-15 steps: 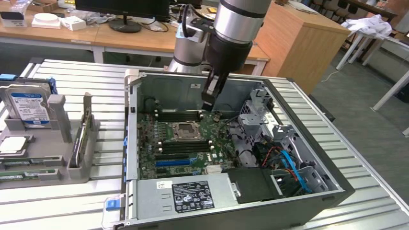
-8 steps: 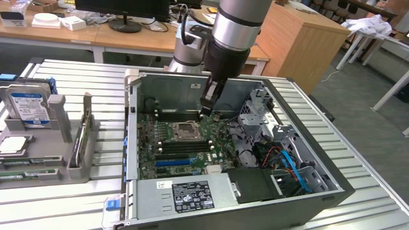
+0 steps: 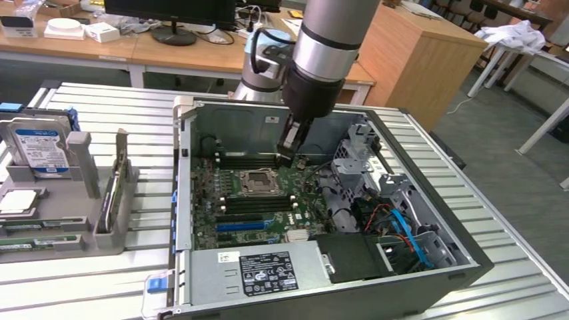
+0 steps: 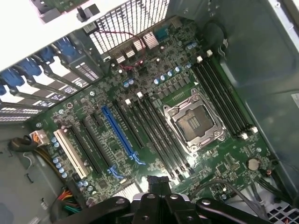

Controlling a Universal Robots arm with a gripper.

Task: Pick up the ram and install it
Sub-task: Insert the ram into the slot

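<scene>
Exterior view showed an open case (image 3: pixel 182 200) lying on its side on a slatted bench (image 3: pixel 98 280), with the arm (image 3: pixel 324 40) reaching down into it from the far side. The tool (image 3: pixel 286 157) hung well above the board (image 3: pixel 209 230). From where I stood its tip sat near the socket (image 3: pixel 258 180), by the end of the far slots (image 3: pixel 244 160) toward the exterior view's right. A second bank of slots (image 3: pixel 258 203) ran along the near side of the socket. The tool was together and not clamped on anything, though its end was a dark shape against dark parts.

Green ram sticks (image 3: pixel 36 227) lay flat in a grey rack (image 3: pixel 84 233) on the bench at the exterior view's left, well apart from the case. A hard drive (image 3: pixel 40 150) stood upright in the same rack. A power supply (image 3: pixel 262 270) filled the near corner of the case.

Wrist view looked past the tool (image 4: pixel 157 182) onto the board (image 4: pixel 224 161). The socket (image 4: pixel 194 121) sat between two banks of slots (image 4: pixel 159 140), all of them open dark channels. A blue slot (image 4: pixel 119 135) ran alongside one bank, on the side away from the socket.
</scene>
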